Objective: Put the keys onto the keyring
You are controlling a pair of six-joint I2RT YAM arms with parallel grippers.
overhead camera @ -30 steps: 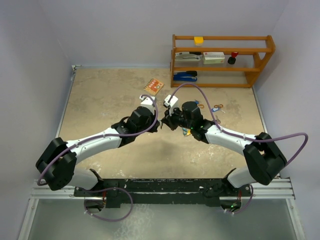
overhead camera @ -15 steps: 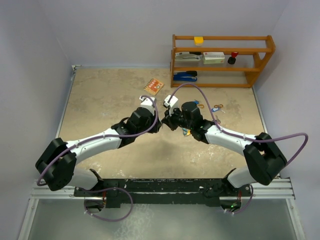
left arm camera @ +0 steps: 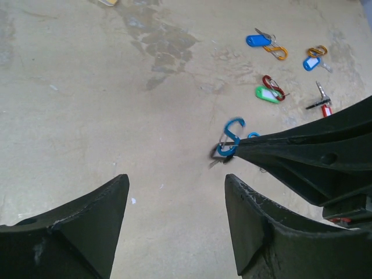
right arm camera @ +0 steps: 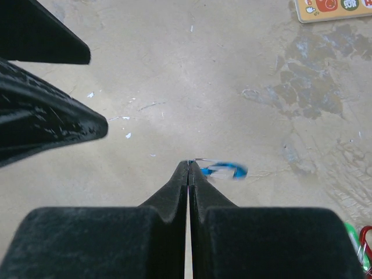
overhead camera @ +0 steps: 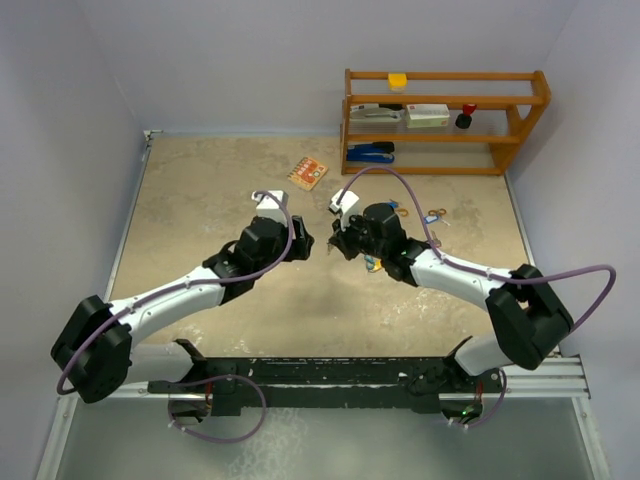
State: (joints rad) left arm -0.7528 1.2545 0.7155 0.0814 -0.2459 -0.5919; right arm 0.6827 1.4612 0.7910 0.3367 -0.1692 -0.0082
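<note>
Blue keyring [left arm camera: 231, 138] sits clenched in the right tool [right arm camera: 189, 165], its long axis near 12–6 in the left wrist view. The left tool [left arm camera: 174, 181] is released and empty, facing it from about 7 o'clock, just short. Tagged keys [left arm camera: 266, 94] lie on the counter [left arm camera: 87, 104], already on other clips, at 1–2 o'clock beyond the ring; the right arm reaches low and nearer them, yet occupied, so setting the ring down likely comes first.

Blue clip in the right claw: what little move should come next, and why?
Probably the right claw should lower the blue clip to the table and let it go. The right claw is shut on the blue clip, while the left claw is open and empty, and the keys on the table are already on other clips.
</note>
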